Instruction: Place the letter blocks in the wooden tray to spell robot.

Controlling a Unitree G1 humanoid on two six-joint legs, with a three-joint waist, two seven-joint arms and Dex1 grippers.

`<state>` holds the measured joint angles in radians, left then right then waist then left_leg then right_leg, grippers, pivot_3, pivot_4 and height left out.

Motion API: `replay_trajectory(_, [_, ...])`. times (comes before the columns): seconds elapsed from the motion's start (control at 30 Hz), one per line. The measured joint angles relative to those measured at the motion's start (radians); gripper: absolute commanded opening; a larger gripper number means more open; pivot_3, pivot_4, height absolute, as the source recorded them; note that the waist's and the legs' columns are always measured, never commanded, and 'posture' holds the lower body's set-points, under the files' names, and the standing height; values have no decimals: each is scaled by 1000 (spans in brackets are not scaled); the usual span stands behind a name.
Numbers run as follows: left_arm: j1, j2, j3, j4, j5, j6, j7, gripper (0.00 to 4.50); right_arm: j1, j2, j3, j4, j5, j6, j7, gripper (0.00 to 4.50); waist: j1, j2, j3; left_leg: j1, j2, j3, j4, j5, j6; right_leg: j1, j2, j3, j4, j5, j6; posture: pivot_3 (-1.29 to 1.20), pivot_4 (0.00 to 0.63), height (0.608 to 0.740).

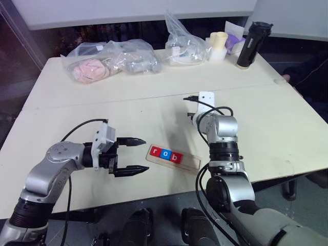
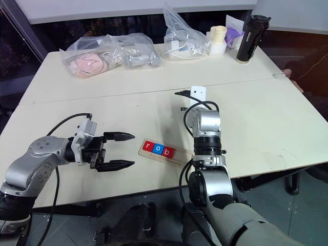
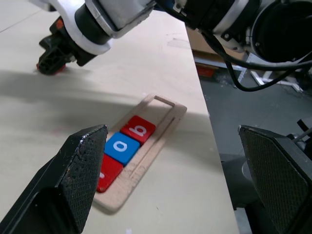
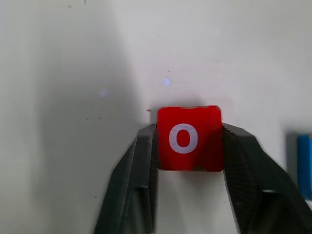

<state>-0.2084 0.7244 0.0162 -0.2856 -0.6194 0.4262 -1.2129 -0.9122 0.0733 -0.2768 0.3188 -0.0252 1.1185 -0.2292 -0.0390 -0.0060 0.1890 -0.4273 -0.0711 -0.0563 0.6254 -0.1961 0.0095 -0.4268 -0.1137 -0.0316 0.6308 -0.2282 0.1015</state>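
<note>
Right wrist view: the right gripper [image 4: 190, 146] has its jaws clamped on both sides of a red o block [image 4: 189, 139] sitting on the counter [image 4: 73, 97], with a blue block [image 4: 305, 165] just beside it at the edge. In the head views the tray [image 1: 174, 159] lies near the counter's front edge between the 2 arms, holding 3 blocks from its left end: red r [image 1: 156, 150], blue o [image 1: 165, 154], red b [image 1: 176, 157]; its right part is bare wood. The left gripper [image 1: 134, 155] hovers just left of the tray, pointing toward it, jaws spread wide with nothing between them.
</note>
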Motion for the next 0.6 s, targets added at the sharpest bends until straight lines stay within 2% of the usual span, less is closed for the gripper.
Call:
replay_trajectory(0.13, [0,-1,-1,1,0,-3,0,4500,47,-79,86,-117,11,117,81,1154,0,0,0,0,-1,0,-2,0,0,-1,-1,0,0,0,0,0,150,725])
replay_trajectory(0.33, [-4,-10,-6,4,0,-4,-5,4500,156,-325,168,-518,126,414,271,1154,6,0,1,-1,-1,0,-4,0,0,-1,-2,0,-1,-1,1,0,150,725])
replay_trajectory(0.37, [-4,-10,-8,4,0,-4,-8,4500,221,-402,178,-632,181,454,319,1154,12,0,0,-1,-1,-1,-4,0,0,-1,-3,-1,-2,-2,2,0,150,725])
replay_trajectory(0.47, [-2,-9,-11,7,-1,-4,-20,4500,385,-529,174,-796,286,489,380,1154,25,0,0,-1,-1,-1,-4,0,0,-1,-5,-1,-3,-2,2,0,150,725])
replay_trajectory(0.6, [-5,-7,-13,8,-1,-4,-34,4500,534,-595,141,-924,409,489,392,1154,23,0,1,-2,0,0,-4,0,0,0,-5,-1,-5,-2,1,0,150,725])
